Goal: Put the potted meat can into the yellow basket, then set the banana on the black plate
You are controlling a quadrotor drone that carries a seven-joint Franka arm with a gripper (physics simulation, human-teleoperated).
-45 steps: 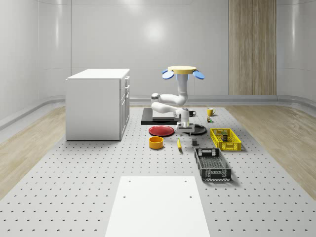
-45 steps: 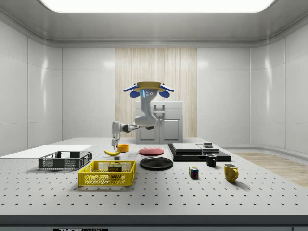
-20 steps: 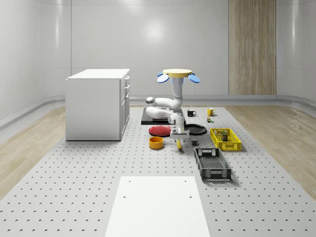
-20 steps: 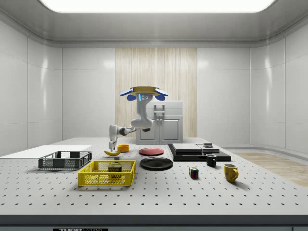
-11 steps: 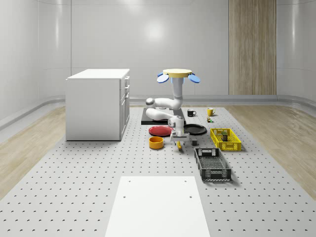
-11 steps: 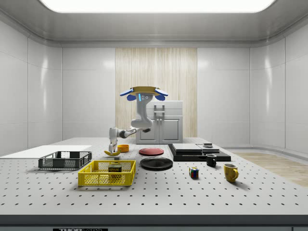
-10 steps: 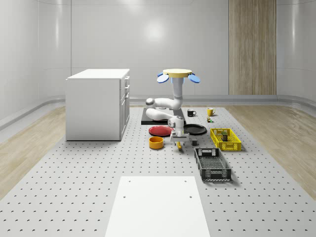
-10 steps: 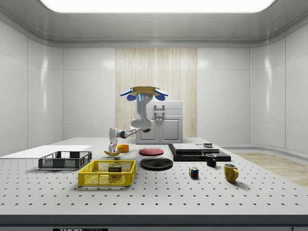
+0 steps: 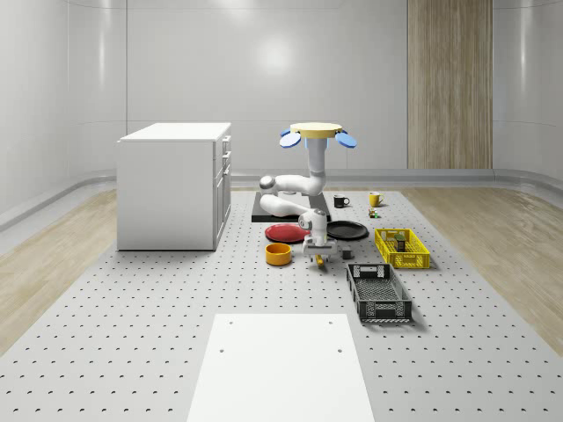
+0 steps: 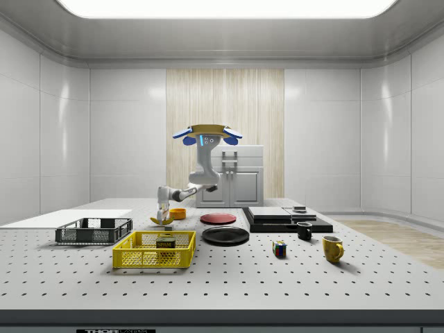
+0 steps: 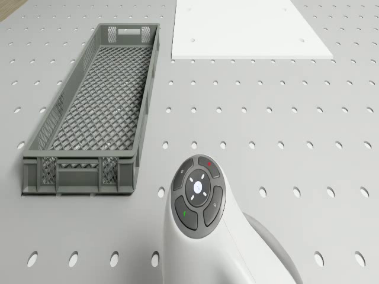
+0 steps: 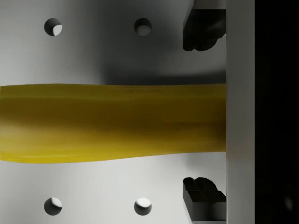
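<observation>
The drone [image 9: 317, 132] hovered by the black plate [image 9: 347, 230], its tool [image 9: 320, 256] spread astride the banana [image 12: 112, 122], readying a grasp.

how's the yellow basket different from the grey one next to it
The yellow basket holds the potted meat can; the grey basket holds nothing. The yellow basket looks shorter, the grey basket longer and narrower. In the whole-scene view the yellow basket sits farther back, the grey basket nearer the camera. Both are open-topped mesh crates resting flat on the table.
</observation>
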